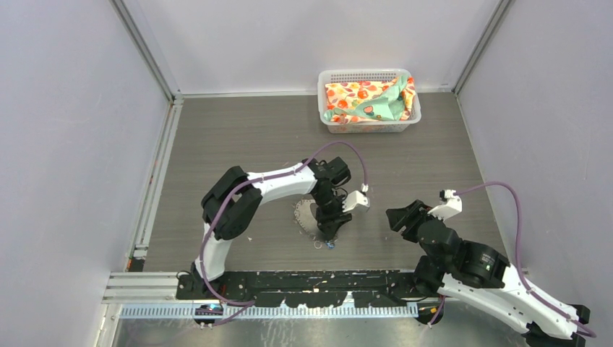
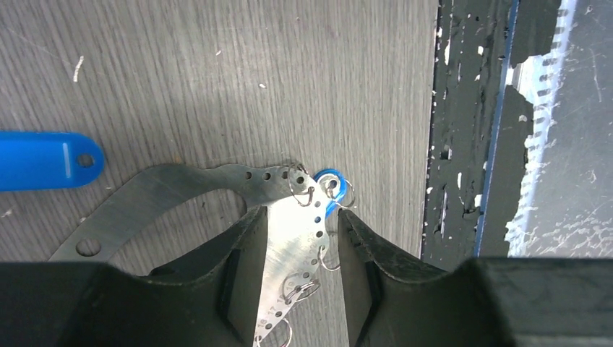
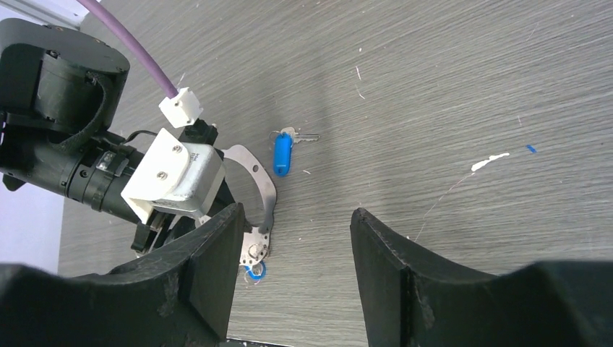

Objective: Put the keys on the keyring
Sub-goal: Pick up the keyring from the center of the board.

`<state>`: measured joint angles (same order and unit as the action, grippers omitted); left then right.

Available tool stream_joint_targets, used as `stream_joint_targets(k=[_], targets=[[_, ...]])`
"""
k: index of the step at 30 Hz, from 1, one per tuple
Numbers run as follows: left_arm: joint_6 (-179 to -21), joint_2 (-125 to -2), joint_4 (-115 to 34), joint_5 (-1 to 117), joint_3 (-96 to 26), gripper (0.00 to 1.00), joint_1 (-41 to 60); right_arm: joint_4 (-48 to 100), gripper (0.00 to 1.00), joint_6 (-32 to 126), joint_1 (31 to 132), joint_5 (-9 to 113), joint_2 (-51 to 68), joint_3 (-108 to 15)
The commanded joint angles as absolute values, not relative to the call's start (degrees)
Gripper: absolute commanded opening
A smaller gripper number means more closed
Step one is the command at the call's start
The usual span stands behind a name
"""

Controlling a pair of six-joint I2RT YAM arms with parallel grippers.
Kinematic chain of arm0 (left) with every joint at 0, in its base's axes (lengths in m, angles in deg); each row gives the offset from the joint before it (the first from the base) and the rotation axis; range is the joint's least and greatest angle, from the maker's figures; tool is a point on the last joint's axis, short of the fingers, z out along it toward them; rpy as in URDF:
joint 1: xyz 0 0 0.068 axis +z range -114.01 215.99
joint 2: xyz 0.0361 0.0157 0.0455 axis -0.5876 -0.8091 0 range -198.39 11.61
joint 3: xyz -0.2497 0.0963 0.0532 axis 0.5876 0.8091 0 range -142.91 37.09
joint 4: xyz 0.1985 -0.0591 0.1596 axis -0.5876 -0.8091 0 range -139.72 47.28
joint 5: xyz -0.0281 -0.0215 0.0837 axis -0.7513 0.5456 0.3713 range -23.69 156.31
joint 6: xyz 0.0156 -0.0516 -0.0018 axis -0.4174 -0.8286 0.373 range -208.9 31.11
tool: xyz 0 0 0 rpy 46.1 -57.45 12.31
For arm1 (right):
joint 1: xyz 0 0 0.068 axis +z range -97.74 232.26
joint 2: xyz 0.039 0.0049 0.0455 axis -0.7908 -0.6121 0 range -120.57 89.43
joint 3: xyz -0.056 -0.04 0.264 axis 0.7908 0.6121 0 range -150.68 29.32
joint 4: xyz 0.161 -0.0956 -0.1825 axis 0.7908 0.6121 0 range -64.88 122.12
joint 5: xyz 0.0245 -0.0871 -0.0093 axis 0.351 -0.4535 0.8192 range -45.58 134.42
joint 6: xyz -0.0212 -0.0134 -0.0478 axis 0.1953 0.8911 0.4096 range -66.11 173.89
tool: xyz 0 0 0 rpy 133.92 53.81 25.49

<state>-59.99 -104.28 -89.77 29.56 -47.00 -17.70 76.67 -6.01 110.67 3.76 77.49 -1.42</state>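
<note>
The keyring (image 2: 181, 189) is a flat silvery metal loop with small holes and little split rings, lying on the grey table; it also shows in the top view (image 1: 305, 215) and the right wrist view (image 3: 269, 191). My left gripper (image 2: 300, 217) points down with its jaws part open over the loop's wide strip. One blue key head (image 2: 327, 177) sits at the strip's end, by a split ring. The other blue key (image 2: 43, 160) lies loose on the table, its silver blade showing in the right wrist view (image 3: 282, 155). My right gripper (image 3: 296, 217) is open and empty, to the right of the keyring.
A white basket (image 1: 369, 126) with a patterned cloth (image 1: 369, 100) stands at the back. The black base rail (image 1: 303, 282) runs along the near edge, close to the keyring's end. Grey walls enclose the table on three sides.
</note>
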Motion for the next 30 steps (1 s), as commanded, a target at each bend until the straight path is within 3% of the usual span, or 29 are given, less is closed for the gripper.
stream_joint_targets(k=[1, 16, 30], targets=[[-60.31, -104.76, -91.17, 26.09, -48.52, 0.42, -17.97, 76.47, 0.61, -6.78, 110.82, 1.35, 77.36, -3.20], [-62.94, -107.22, -89.67, 26.68, -50.27, 0.45, -18.84, 77.35, 0.60, -7.60, 110.83, 0.50, 79.67, -3.03], [-61.99, -107.83, -93.02, 28.81, -51.19, 0.27, -20.33, 77.11, 0.60, -6.87, 110.92, 1.07, 79.33, -2.85]])
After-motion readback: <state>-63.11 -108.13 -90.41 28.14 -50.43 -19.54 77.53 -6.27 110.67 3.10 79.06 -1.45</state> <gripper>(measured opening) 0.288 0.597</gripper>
